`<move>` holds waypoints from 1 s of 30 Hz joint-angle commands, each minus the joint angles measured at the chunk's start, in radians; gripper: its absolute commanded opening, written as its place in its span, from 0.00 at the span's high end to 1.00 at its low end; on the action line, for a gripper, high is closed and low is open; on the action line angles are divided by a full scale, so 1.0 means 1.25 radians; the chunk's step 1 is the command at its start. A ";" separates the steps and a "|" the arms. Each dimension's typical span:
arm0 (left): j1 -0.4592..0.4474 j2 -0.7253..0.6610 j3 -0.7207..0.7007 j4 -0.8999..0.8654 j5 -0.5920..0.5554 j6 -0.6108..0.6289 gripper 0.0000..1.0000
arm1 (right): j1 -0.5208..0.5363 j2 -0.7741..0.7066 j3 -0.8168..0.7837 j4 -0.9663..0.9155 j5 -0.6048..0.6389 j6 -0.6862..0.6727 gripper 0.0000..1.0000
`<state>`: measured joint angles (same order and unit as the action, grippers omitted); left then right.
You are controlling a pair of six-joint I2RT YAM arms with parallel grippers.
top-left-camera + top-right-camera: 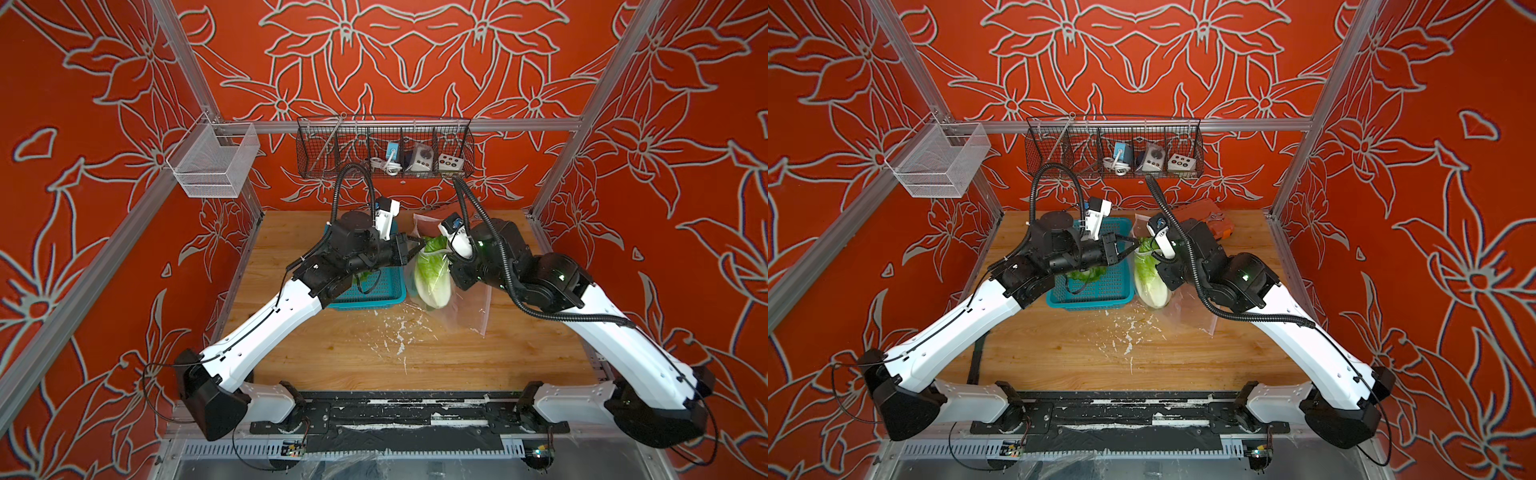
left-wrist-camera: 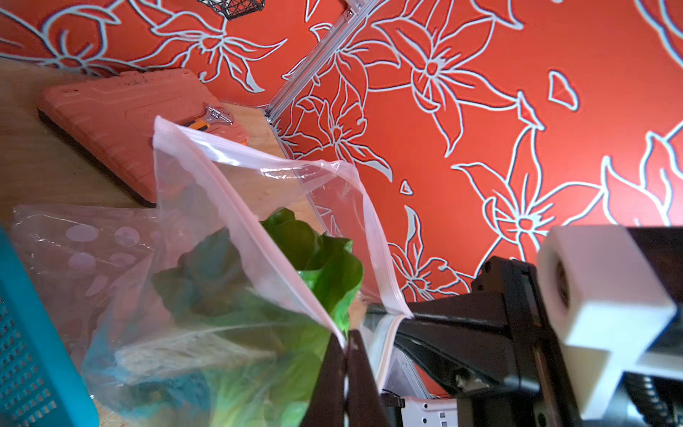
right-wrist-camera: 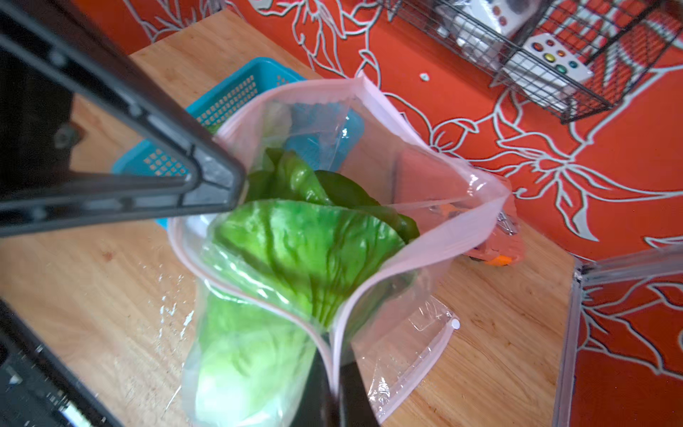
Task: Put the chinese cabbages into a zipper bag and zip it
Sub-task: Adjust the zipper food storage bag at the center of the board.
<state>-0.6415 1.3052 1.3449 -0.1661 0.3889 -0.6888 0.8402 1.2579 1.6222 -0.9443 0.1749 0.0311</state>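
Nearest on the counter [image 1: 353,345] is the white base of a cabbage [image 3: 306,244] inside the bag [image 3: 373,122], leaves at the open mouth. The right gripper [image 3: 332,377] and left gripper [image 2: 346,369] are each clamped on the rim, on opposite sides. The film looks thin and slippery, so grip the stiffer zip strip. More leaves show in the basket [image 1: 1100,291].
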 commanded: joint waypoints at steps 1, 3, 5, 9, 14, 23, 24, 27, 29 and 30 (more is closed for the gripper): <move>-0.004 -0.065 -0.023 0.034 0.039 0.014 0.98 | -0.016 -0.034 0.041 -0.042 -0.130 -0.066 1.00; -0.004 -0.105 -0.042 0.053 0.046 0.032 0.83 | -0.038 -0.066 0.017 -0.017 -0.176 -0.083 1.00; 0.000 -0.129 -0.054 0.061 0.039 0.066 0.59 | -0.066 -0.105 -0.052 0.038 -0.207 -0.088 1.00; 0.065 -0.122 -0.056 0.083 0.085 0.119 0.38 | -0.144 -0.151 -0.218 0.197 -0.296 -0.066 1.00; 0.204 -0.103 -0.136 0.179 0.183 0.160 0.39 | -0.215 -0.104 -0.269 0.231 -0.225 -0.071 1.00; 0.293 0.058 -0.327 0.619 0.400 0.001 0.39 | -0.228 -0.128 -0.312 0.240 -0.190 -0.141 1.00; 0.288 0.092 -0.329 0.661 0.404 -0.029 0.37 | -0.229 -0.129 -0.313 0.236 -0.194 -0.142 1.00; 0.246 0.160 -0.327 0.762 0.422 -0.073 0.30 | -0.231 -0.129 -0.312 0.230 -0.201 -0.139 1.00; 0.210 0.189 -0.333 0.802 0.428 -0.070 0.24 | -0.231 -0.128 -0.309 0.229 -0.209 -0.134 1.00; 0.190 0.205 -0.333 0.812 0.424 -0.065 0.23 | -0.232 -0.128 -0.307 0.232 -0.212 -0.128 1.00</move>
<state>-0.3466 1.5410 0.9230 0.6464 0.8547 -0.7345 0.5575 1.1084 1.2423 -0.6651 -0.0837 -0.1135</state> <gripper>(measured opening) 0.763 0.048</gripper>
